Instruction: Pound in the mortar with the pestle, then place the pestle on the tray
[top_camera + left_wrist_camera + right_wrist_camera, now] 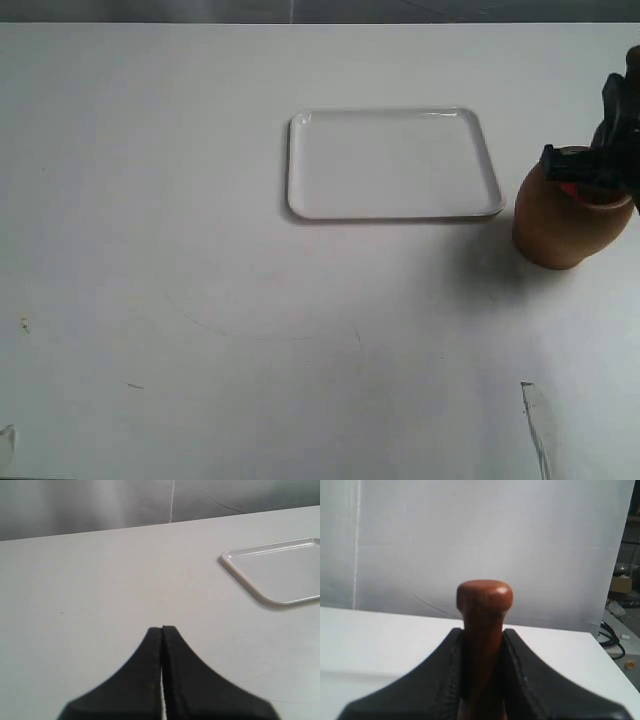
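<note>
1. While the right gripper (pixel 482 635) clenches its two black fingers on the narrow handle of the pestle (pixel 484 597), the small rounded knob stands clear beyond the fingertips, and the reddish-brown shaft runs straight between them.
2. Seen from the exterior camera, that gripper (pixel 585 175) sits at the mouth of the mortar (pixel 560 225), at the far right of the white table (pixel 200 300). Its black fingers cover most of the opening, so I cannot tell how deep the thick end of the pestle reaches inside.
3. The mortar stands upright on the table, near the front right corner of the tray (pixel 390 165) and close beside it, but on the bare tabletop and not on the tray.
4. The tray lies flat around the middle of the table, its low rim and rounded corners plain to see.
5. The left gripper (pixel 162 630) has its two black fingers pressed together with only a hairline seam between them. It grasps nothing and hovers over bare tabletop, with a corner of the tray well apart from its tips.
6. A pale curtain (pixel 470 530) hangs behind the table's far edge.
</note>
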{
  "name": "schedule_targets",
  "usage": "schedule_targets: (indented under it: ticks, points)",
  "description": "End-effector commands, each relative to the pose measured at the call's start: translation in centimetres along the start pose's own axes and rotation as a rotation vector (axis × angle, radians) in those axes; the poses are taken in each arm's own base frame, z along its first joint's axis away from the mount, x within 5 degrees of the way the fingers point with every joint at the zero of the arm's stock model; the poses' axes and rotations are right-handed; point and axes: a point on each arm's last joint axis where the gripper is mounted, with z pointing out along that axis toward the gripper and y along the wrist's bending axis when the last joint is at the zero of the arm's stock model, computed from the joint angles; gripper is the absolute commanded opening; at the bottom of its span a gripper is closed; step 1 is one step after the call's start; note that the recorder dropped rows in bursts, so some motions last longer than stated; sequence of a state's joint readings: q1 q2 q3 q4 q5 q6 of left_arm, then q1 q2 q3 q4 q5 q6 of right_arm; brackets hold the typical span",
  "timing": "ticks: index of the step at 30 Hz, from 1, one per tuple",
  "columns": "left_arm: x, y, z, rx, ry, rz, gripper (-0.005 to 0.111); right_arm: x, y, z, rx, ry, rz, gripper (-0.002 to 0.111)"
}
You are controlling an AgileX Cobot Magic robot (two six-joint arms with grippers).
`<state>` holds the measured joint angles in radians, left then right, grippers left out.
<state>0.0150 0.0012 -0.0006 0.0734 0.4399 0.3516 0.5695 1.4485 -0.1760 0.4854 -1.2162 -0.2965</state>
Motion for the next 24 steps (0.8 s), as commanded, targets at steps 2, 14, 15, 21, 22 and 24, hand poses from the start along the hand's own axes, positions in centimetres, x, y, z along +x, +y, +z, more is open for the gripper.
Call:
schedule_targets:
  ticks: [2, 14, 15, 21, 22, 24]
  points:
    - [0.0, -0.1, 0.0, 0.008, -0.007, -0.012, 0.000, 2.3, 0.1, -0.2, -0.010, 0.101, -0.062, 0.000]
    - [0.0, -0.1, 0.0, 0.008, -0.007, -0.012, 0.000, 4.2, 0.7, 1.1, 0.015, 0.185, -0.057, 0.000]
    - [0.0, -0.1, 0.0, 0.008, -0.007, -0.012, 0.000, 3.5, 0.6, 1.0, 0.016, 0.158, -0.059, 0.000]
    - [0.0, -0.1, 0.0, 0.008, -0.007, -0.012, 0.000, -2.3, -0.2, -0.4, -0.020, -0.115, -0.024, 0.000]
    - [0.0, -0.1, 0.0, 0.008, -0.007, -0.012, 0.000, -3.3, -0.4, -0.8, -0.016, -0.164, -0.009, 0.000]
    - [0.0, -0.1, 0.0, 0.008, -0.007, -0.012, 0.000, -4.9, -1.0, -1.7, -0.003, -0.242, 0.021, 0.000]
